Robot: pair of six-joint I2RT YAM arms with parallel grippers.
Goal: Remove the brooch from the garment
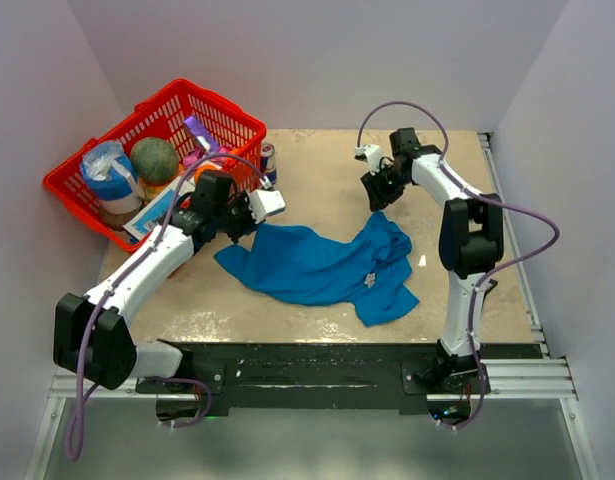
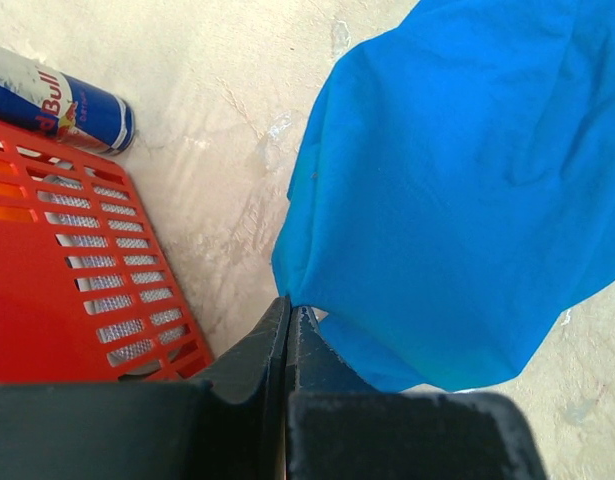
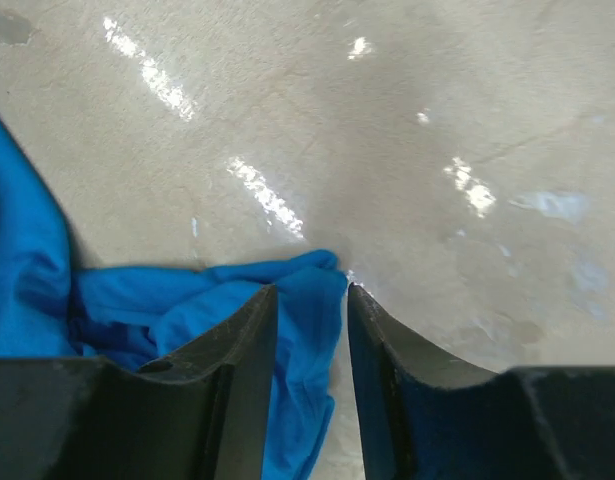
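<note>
1. Brooch (image 1: pixel 369 279) is seen as a tiny shiny dot on the near right part of the blue garment (image 1: pixel 307 265), which is laid out on the table (image 1: pixel 287 315). It has not been taken off yet.
2. The garment's left edge is pinched by the left gripper (image 2: pixel 289 305). Its two fingers are pressed together with only cloth between them. This is likely done so that the garment cannot slide when the brooch is pulled.
3. Farther back, the garment's far tip is straddled by the right gripper (image 3: pixel 312 295). A narrow gap is left between its fingers. Blue cloth lies in that gap and is not squeezed yet. The brooch is well apart from this gripper, so that end may be meant to be held down too.
4. Farthest back, a red basket (image 1: pixel 222 105) and a drink can (image 2: pixel 62 105) are seen near the left gripper.
</note>
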